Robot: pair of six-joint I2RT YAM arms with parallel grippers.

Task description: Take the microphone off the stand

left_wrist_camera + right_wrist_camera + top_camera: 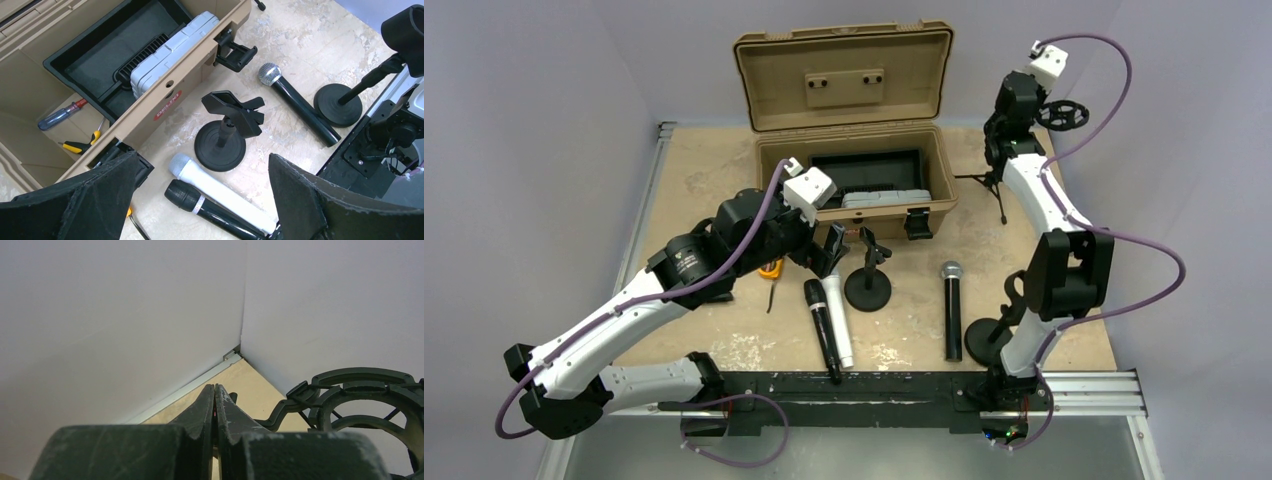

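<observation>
Three microphones are lying flat on the worktop (704, 170). At the left, the left gripper (829, 252) is hovering with its fingers (90, 200) spread wide and holding nothing. It is hanging high above the head ends of the black microphone (197, 204) and the white microphone (210, 185), which are lying side by side. Just to their right the stand (220, 145) is standing upright on its round base, its clip empty, in front of the open toolbox (200, 75). Further right the silver-headed microphone (951, 310) is lying alone, near the base of a second stand (984, 340). At the far right the right gripper (215, 390) is hanging high, its fingers pressed together on nothing, beside a ring-shaped mount (360, 376).
</observation>
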